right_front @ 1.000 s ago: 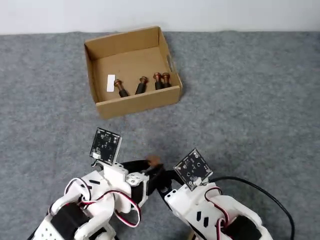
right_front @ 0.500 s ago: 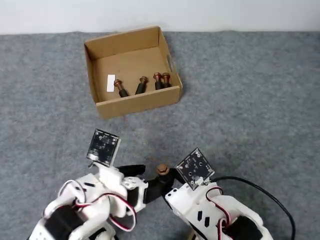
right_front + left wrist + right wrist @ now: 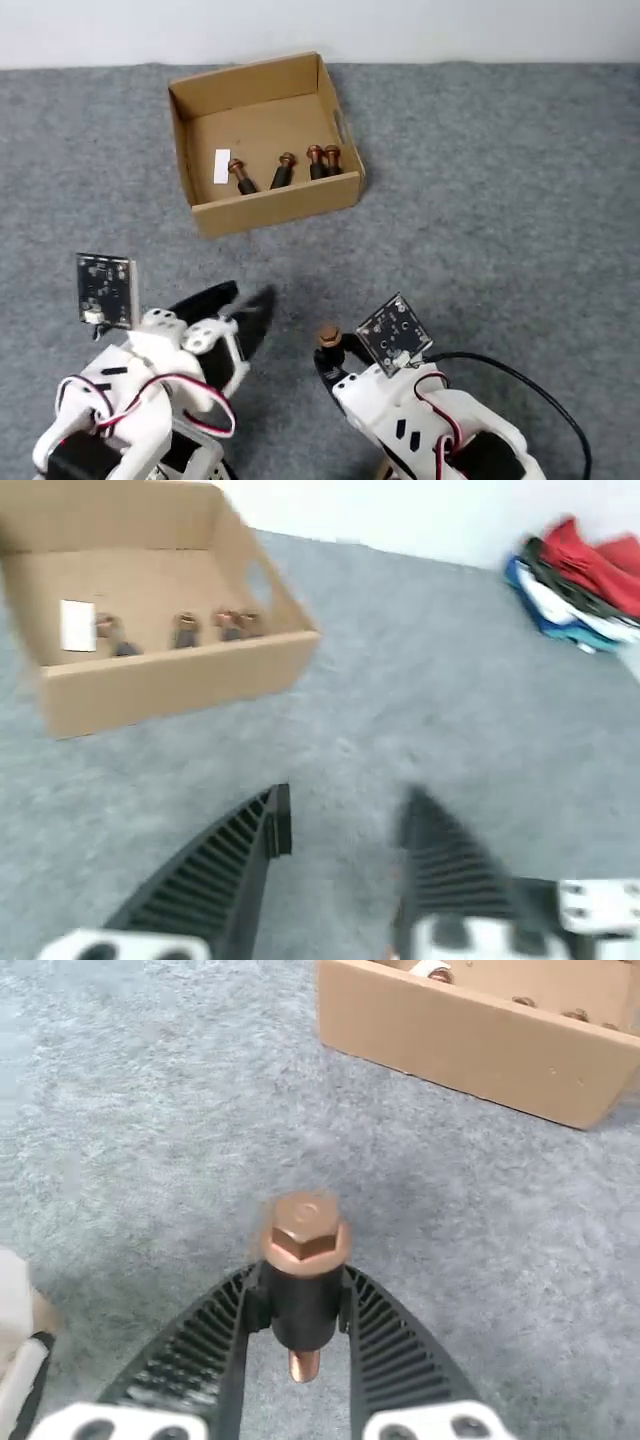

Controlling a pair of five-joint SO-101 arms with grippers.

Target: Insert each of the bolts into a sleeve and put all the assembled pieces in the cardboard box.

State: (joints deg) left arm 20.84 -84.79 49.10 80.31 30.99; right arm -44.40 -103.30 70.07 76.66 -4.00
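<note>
The right hand point(image 3: 300, 1295) pinches the sleeved bolt point(image 3: 303, 1240) short of the cardboard box point(image 3: 275, 208); clear its near wall before releasing; left hand point(image 3: 340, 825) is spread

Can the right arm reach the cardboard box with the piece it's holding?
Probably yes: bare carpet lies between the right end effector, gripping the assembled piece, and the open-topped cardboard box; the left end effector sits aside.

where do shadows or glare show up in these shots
High view: even light, faint shade inside the cardboard box along its walls. Right wrist view: soft sheen on the head of the bolt in the right pincer, no hard glare. Left wrist view: flat light on the carpet.
</note>
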